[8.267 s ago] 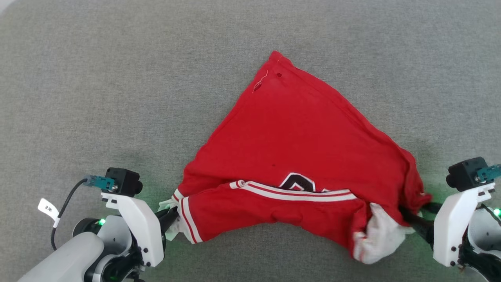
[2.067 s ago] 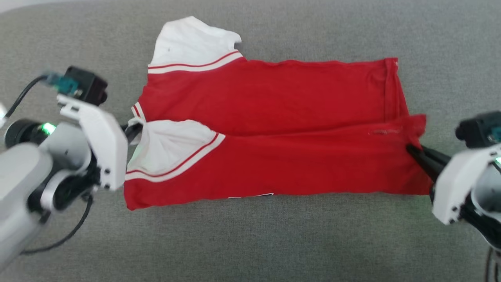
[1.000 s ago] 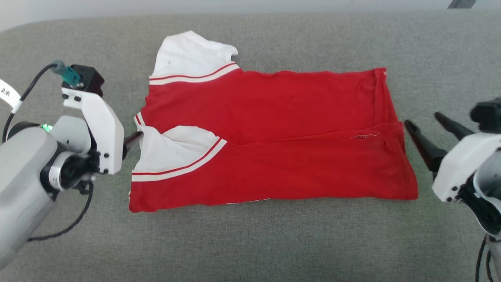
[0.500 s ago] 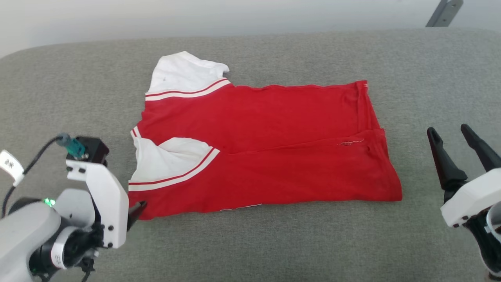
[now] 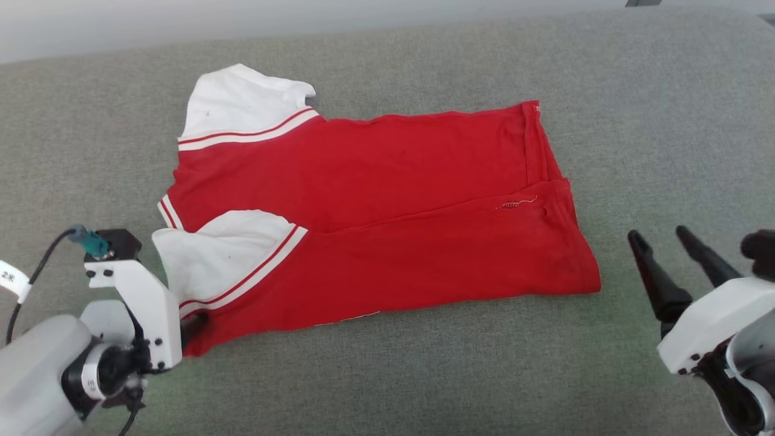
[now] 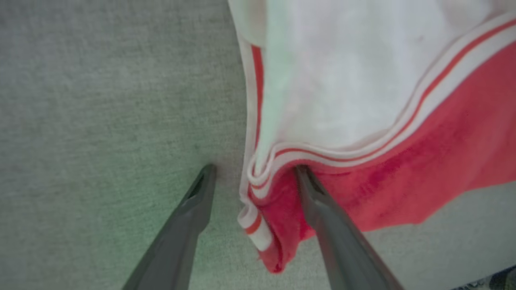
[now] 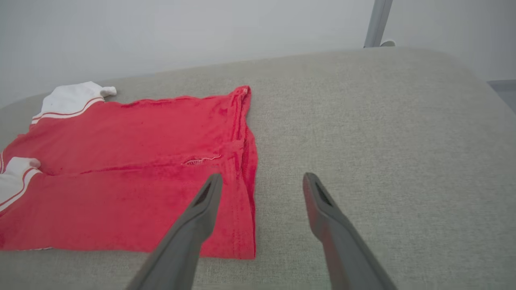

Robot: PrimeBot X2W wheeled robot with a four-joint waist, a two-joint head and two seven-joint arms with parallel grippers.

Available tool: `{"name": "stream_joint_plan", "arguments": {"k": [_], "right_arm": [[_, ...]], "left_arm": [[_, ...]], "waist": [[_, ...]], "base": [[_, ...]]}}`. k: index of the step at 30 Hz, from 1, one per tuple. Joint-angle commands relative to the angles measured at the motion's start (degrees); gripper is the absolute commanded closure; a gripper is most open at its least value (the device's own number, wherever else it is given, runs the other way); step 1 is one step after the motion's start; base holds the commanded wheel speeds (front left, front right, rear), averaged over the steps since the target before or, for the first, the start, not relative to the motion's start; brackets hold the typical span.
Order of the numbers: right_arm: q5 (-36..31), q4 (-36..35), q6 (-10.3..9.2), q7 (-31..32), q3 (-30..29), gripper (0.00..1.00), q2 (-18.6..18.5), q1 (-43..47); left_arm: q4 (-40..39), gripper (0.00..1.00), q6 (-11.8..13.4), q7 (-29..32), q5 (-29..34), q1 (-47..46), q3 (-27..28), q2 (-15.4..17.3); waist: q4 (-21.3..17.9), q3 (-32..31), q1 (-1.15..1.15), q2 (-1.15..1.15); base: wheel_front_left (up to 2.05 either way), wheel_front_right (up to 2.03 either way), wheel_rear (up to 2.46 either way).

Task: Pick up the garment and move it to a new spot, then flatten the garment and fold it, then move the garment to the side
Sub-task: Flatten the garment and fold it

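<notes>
The garment (image 5: pixel 387 200) lies flat on the grey cushion, folded lengthwise, with its white sleeves at the left and its hem at the right. My left gripper (image 5: pixel 192 323) is at the garment's near left corner. In the left wrist view the left gripper (image 6: pixel 254 169) is open and straddles the striped sleeve edge of the garment (image 6: pixel 403 161), its right finger lying on the red cloth. My right gripper (image 5: pixel 657 235) stands open, a short way right of the hem. From the right wrist, the right gripper (image 7: pixel 263 176) holds nothing, with the garment (image 7: pixel 121 181) to its left.
The grey cushion (image 5: pixel 393 375) stretches wide on all sides of the shirt. Its far edge meets a pale wall (image 7: pixel 161 32), and a metal post (image 7: pixel 377 20) rises behind the back right corner. A labelled cable (image 5: pixel 12 281) hangs from my left wrist.
The head camera has shifted. My left gripper has moved from the sleeve area at mid-left down to the garment's near left corner. The right gripper stays open beside the hem.
</notes>
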Motion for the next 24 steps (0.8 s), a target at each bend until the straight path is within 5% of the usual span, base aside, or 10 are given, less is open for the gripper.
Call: {"name": "stream_joint_plan", "arguments": {"k": [1,4,5,12,24], "right_arm": [[0.7,1.1,-0.01,1.2,0.5,0.00,-0.3,-0.5],[1.6,2.6,0.00,3.4,1.1,0.00,-0.2,-1.1],[1.7,3.3,0.00,4.7,1.8,0.00,-0.7,-1.6],[2.7,10.1,0.00,13.6,4.1,0.00,-1.5,-7.3],[0.7,29.6,0.00,29.0,11.0,0.00,-1.3,-16.9]], "left_arm": [[3.8,0.00,-1.5,-0.3,-0.1,0.2,-0.9,-3.1],[7.5,0.00,-3.0,0.2,-0.7,0.3,-1.5,-5.7],[9.0,1.00,-4.2,0.6,-0.8,0.3,-1.9,-7.0],[16.4,1.00,-9.5,1.7,1.4,-3.3,-4.1,-13.2],[22.2,1.00,-15.2,0.9,2.8,-8.6,-4.4,-18.8]], "waist": [[-0.5,1.0,0.00,-0.01],[-0.5,1.5,0.00,-0.01],[-0.5,1.8,0.00,-0.01],[1.1,3.7,0.00,-0.01],[4.4,5.7,0.00,-0.01]], "base": [[0.00,0.00,0.00],[0.00,0.00,0.00],[0.00,0.00,0.00],[0.00,0.00,0.00],[0.00,0.00,0.00]]}}
